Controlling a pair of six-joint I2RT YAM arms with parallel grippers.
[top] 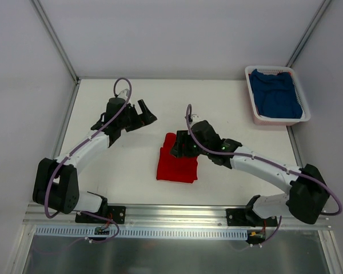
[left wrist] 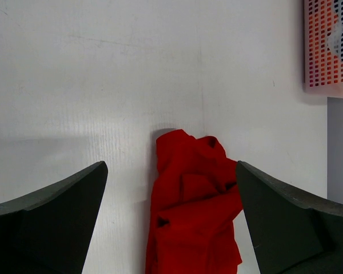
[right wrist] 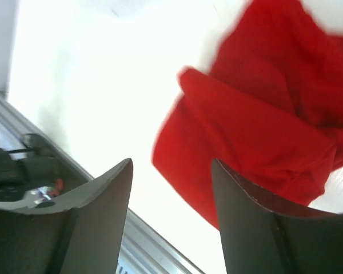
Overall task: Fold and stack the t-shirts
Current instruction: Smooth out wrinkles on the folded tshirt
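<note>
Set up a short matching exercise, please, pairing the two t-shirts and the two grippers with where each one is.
1 red t-shirt
2 blue t-shirt
3 left gripper
4 right gripper

A in the white basket
B open, over the red t-shirt's far edge
C lying mid-table
D open, over bare table

Pairs: 1-C, 2-A, 3-D, 4-B.

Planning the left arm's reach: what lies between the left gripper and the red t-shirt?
Only bare table between left gripper and red t-shirt, seen in the top view.
</note>
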